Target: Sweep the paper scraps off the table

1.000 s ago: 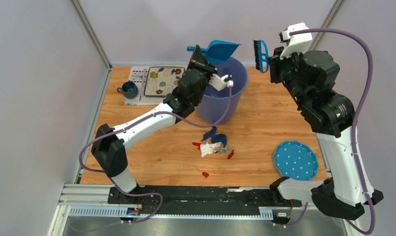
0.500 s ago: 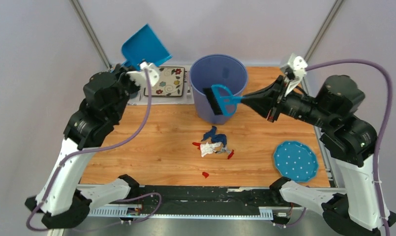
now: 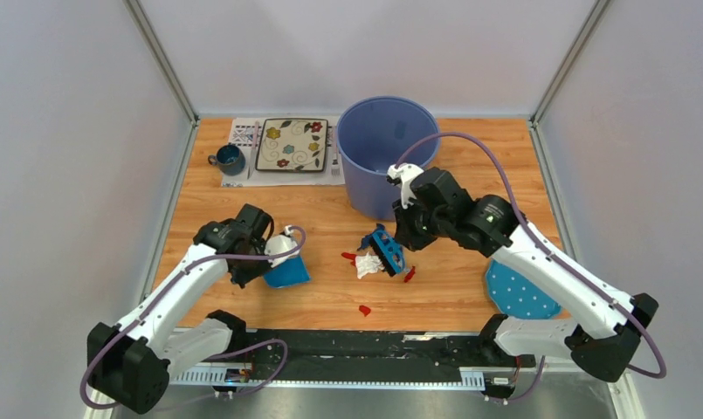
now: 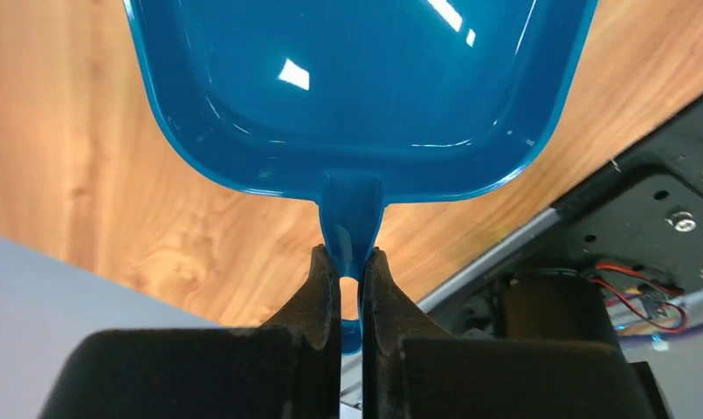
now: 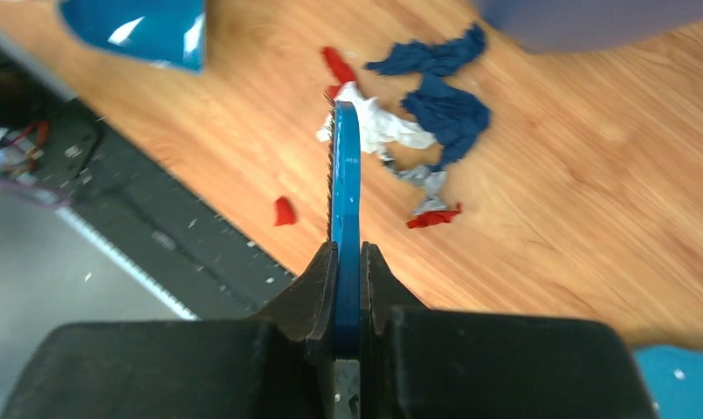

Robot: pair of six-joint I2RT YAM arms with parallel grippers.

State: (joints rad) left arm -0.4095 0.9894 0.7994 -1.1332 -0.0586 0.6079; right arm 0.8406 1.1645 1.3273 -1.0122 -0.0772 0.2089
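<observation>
The paper scraps [image 3: 370, 259] lie in a loose cluster at the table's [image 3: 243, 209] middle: dark blue [image 5: 444, 105], white [image 5: 378, 122], grey [image 5: 422, 179] and red [image 5: 433, 218] bits. One red bit [image 3: 363, 309] lies apart nearer the front edge. My right gripper [image 3: 401, 233] is shut on a blue brush [image 3: 387, 250], whose head hovers above the cluster's right side. My left gripper [image 3: 278, 261] is shut on the handle of a blue dustpan [image 3: 287, 272], low over the wood, left of the scraps. In the left wrist view the pan [image 4: 356, 87] holds nothing.
A blue bucket [image 3: 387, 153] stands behind the scraps. A patterned placemat with a flowered plate [image 3: 291, 144] and a dark mug [image 3: 230, 159] lie back left. A blue polka-dot plate [image 3: 522, 295] lies front right, partly under my right arm. The black rail [image 3: 348, 345] runs along the front edge.
Both arms have come down from high positions. The left brought the dustpan down to the wood left of the scraps; the right swung the brush from the bucket down toward the cluster.
</observation>
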